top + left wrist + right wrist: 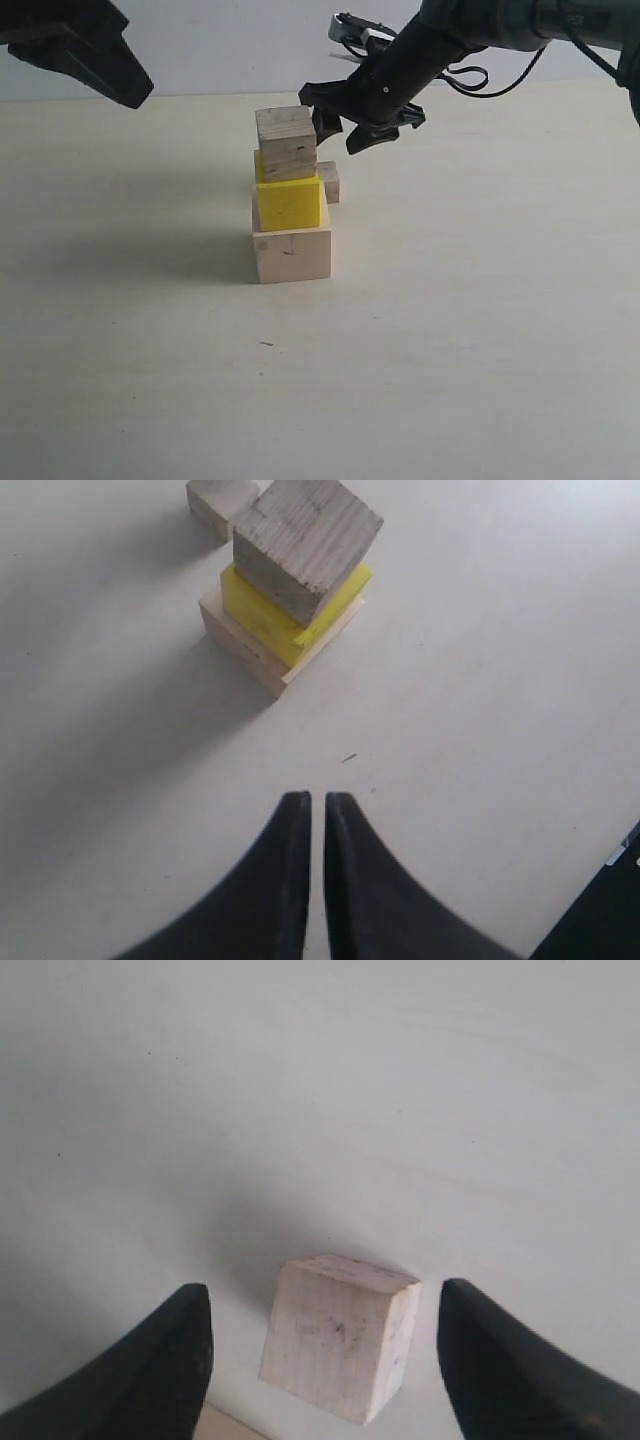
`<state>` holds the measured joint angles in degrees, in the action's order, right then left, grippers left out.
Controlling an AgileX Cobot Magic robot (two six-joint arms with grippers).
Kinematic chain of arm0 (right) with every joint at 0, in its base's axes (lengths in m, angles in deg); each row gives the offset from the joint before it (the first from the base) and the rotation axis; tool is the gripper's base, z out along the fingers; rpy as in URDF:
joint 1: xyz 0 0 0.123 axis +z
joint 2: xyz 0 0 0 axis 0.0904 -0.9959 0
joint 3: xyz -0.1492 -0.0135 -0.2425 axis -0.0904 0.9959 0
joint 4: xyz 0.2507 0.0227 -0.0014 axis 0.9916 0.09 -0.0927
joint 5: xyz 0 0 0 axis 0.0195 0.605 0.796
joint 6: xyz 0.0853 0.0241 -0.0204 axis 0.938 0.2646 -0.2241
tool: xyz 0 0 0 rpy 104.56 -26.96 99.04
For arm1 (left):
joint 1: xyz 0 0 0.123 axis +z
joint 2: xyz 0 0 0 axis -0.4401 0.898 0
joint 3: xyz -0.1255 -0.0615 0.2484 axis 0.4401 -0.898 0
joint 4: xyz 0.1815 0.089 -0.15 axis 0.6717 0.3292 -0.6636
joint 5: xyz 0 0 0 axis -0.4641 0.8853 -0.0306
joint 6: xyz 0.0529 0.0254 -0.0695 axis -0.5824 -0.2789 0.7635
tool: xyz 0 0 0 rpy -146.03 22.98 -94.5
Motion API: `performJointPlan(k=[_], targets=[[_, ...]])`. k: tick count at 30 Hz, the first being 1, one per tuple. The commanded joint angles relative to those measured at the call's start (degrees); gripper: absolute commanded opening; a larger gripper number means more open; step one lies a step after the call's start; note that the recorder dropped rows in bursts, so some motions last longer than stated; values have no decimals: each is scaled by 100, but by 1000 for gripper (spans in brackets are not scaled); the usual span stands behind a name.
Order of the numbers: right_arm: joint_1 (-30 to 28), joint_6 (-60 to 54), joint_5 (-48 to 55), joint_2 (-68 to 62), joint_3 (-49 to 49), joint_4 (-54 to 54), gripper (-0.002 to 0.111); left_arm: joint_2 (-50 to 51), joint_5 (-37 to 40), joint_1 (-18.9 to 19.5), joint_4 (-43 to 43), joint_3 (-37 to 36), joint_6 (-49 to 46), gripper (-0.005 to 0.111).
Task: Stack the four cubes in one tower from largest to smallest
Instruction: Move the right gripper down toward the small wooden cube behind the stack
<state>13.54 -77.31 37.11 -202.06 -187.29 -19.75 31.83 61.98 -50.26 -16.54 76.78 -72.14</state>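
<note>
A tower of three cubes stands mid-table: the largest pale wood cube at the bottom, the yellow cube on it, the layered plywood cube on top, turned a little askew. The smallest pale cube rests on the table just behind the tower. My right gripper hangs open above and behind that small cube, which lies between its spread fingers, apart from both. My left gripper is shut and empty, raised at the far left, looking down at the tower.
The pale tabletop stretches around the tower on every side. A white wall runs along the back. The right arm's cables hang above the table's far edge. A small dark speck lies in front of the tower.
</note>
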Motion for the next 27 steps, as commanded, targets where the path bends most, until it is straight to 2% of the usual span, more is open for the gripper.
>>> performJointPlan(k=[1, 10, 27], targets=[[-8, -2, -1, -25, -41, 78, 62, -59, -22, 19, -30, -36, 1, 8], [-8, -96, 81, -265, -41, 537, 62, -95, -22, 19, -19, -36, 1, 8], [-8, -107, 59, -397, -41, 539, 62, -95, -82, 19, -10, -36, -25, 8]])
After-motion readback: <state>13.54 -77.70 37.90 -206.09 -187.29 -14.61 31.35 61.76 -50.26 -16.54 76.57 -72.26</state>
